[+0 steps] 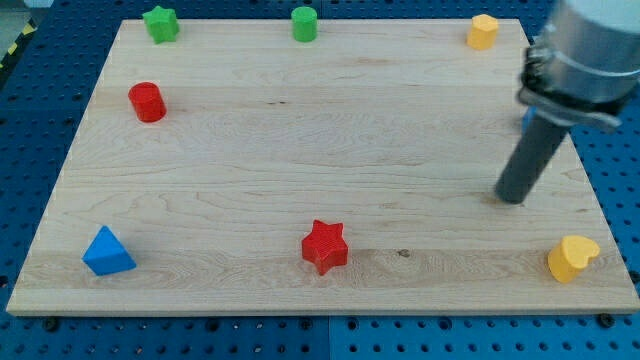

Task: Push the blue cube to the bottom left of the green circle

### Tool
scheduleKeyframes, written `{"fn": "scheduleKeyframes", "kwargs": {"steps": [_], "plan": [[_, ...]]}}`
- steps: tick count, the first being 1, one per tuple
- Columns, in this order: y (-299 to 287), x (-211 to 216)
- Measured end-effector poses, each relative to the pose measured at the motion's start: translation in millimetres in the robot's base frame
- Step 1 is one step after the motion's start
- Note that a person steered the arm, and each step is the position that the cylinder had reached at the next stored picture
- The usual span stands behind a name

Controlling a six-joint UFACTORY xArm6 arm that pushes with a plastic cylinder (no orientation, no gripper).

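**Blue cube mostly hidden behind arm, right side**

Only a blue sliver of the blue cube (525,118) shows, at the rod's left edge on the right side of the board (300,150). Its shape, facing and long axis can't be told. My tip (512,198) sits on the board just nearer than that sliver; contact unclear. There are no jaws, just a bare rod holding nothing. The green circle (304,23) is at the far edge, centre, well apart from the cube. A blue triangle (107,252) is near-left, a red star (325,246) near-centre, and a yellow heart (572,258) near-right.
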State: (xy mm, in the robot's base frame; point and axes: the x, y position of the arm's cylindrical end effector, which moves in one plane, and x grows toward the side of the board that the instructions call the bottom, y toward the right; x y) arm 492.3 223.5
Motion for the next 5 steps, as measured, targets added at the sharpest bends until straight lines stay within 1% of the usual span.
{"fn": "scheduleKeyframes", "kwargs": {"steps": [1,2,4,5], "plan": [[61,-31],[67,-36],[101,-83],[100,-84]]}}
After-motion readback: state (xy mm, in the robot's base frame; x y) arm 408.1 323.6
